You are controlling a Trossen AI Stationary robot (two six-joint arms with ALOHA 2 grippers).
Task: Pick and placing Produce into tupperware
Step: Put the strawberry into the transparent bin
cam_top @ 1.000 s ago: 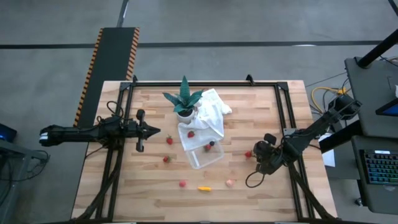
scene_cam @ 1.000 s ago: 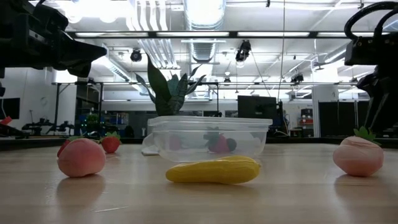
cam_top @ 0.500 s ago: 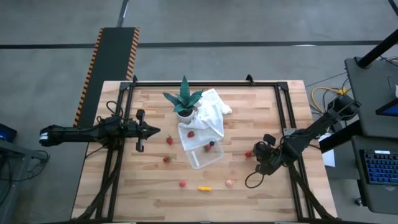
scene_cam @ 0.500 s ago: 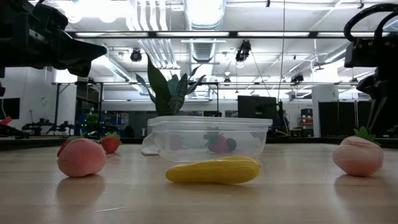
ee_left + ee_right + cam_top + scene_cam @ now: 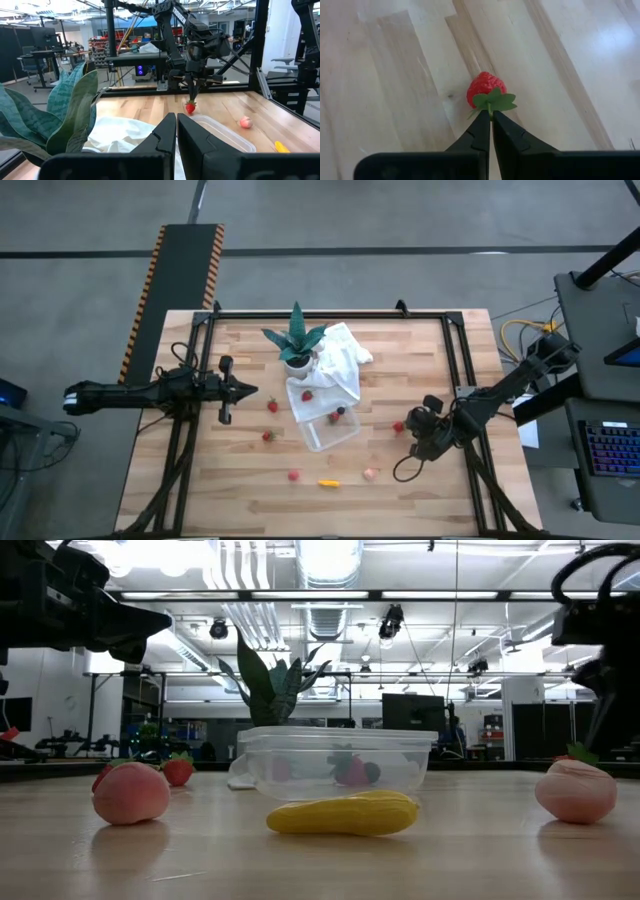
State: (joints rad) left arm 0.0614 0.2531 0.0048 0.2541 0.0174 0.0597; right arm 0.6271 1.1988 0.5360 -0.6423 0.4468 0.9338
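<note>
Strawberry [image 5: 483, 89] hangs pinched by its leafy cap at our right gripper [image 5: 491, 118], beside the tupperware [image 5: 330, 430], which holds a few fruit pieces; our left gripper [image 5: 176, 131] is closed, empty.

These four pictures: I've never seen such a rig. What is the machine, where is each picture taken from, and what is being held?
Two dark robot arms work at a wooden table. One camera looks straight down, one sits at table height, one rides on each wrist. The right gripper pinches a red strawberry by its green leaves. The left gripper, shut, waits at the table's left. A clear tupperware sits mid-table beside a white cloth and potted plant. More fruit lies around, including a yellow piece.
</note>
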